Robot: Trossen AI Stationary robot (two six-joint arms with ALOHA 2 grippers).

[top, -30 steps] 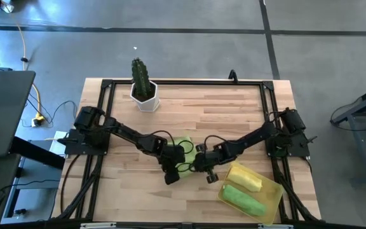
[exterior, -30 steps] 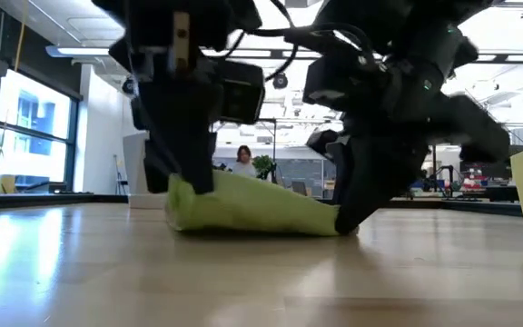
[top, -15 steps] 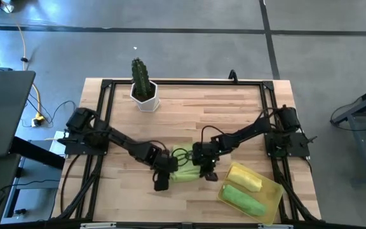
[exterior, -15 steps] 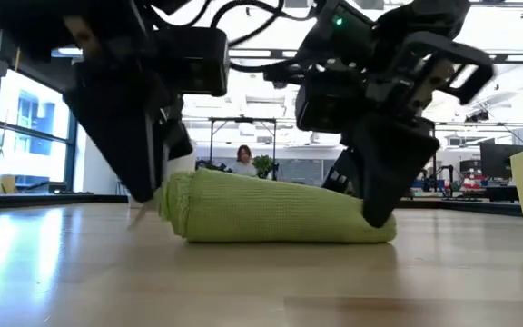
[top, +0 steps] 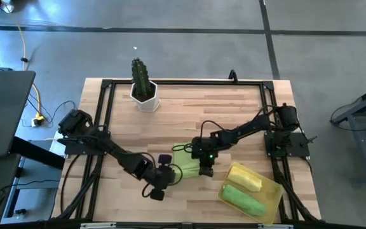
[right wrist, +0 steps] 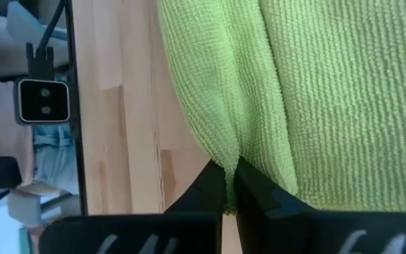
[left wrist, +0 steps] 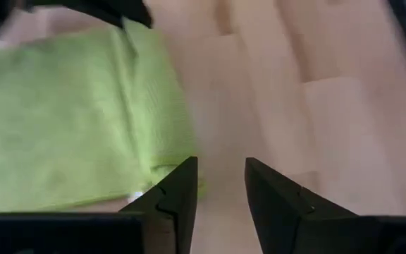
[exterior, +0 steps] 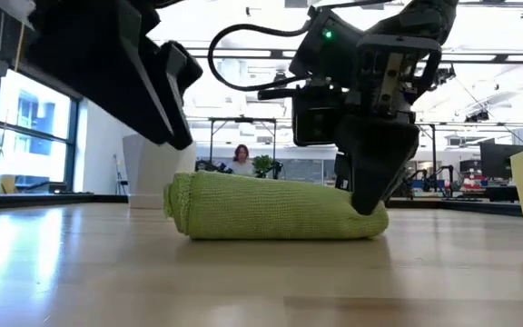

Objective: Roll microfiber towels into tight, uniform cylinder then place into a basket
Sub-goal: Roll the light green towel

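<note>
The right gripper (right wrist: 231,185) pinches the rolled lime-green towel's (exterior: 275,207) edge; the left gripper (left wrist: 220,185) (parted, empty) sits beside its other end; bare table (top: 227,105) lies beyond.

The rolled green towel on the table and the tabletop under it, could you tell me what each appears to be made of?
The rolled green towel: soft knitted or looped cloth, likely microfiber; matte lime surface with fine ribbed texture, clear in the right wrist view. The tabletop: light wood, seemingly butcher-block planks with visible grain and seams, smooth with a slight sheen in the low view.
</note>
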